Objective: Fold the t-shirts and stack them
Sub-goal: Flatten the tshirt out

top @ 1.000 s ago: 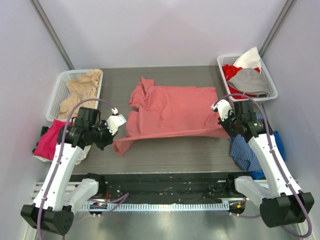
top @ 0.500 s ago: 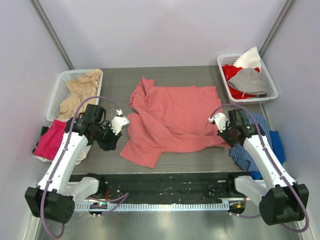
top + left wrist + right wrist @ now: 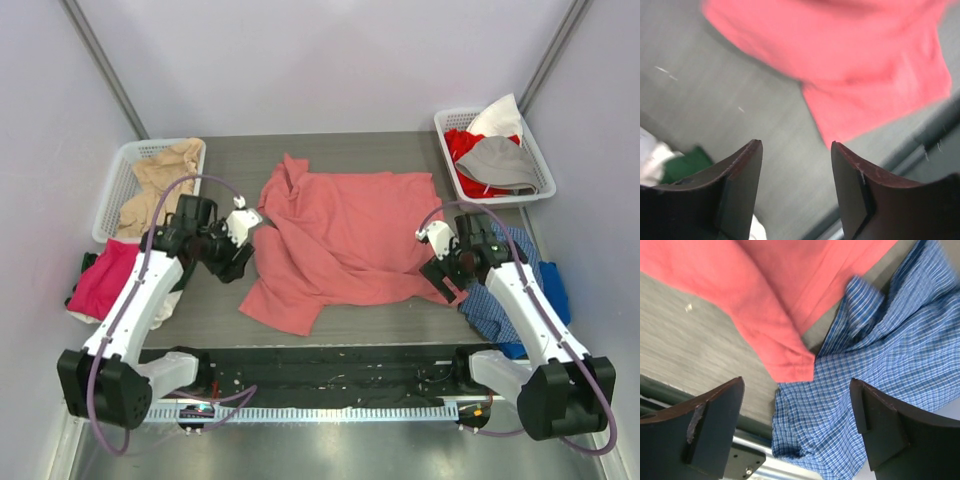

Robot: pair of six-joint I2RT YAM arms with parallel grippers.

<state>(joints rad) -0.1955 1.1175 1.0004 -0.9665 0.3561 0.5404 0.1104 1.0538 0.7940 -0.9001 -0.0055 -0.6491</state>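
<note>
A salmon-red t-shirt [image 3: 345, 235] lies crumpled in the middle of the table, its near-left part doubled over. My left gripper [image 3: 248, 228] hovers at the shirt's left edge, jaws open and empty; in the left wrist view [image 3: 796, 150] the shirt [image 3: 850, 55] lies ahead of the fingers [image 3: 742, 170]. My right gripper [image 3: 441, 270] stands open over the shirt's near-right corner [image 3: 790, 360], where it [image 3: 797, 382] holds nothing. A beige t-shirt [image 3: 160, 180], a magenta-pink one [image 3: 100, 280], and red [image 3: 465, 150] and grey [image 3: 500, 160] ones lie apart.
A white basket [image 3: 115, 190] at the back left holds the beige shirt. A second basket [image 3: 545, 175] at the back right holds red, grey and white cloth. A blue checked cloth [image 3: 495, 300] [image 3: 880, 355] lies under my right arm. A metal rail runs along the near edge [image 3: 330, 412].
Both grippers have opened and let go of the salmon-red shirt, which has dropped onto the table with its near edge closer to the front. The left gripper has moved back towards the shirt's left edge.
</note>
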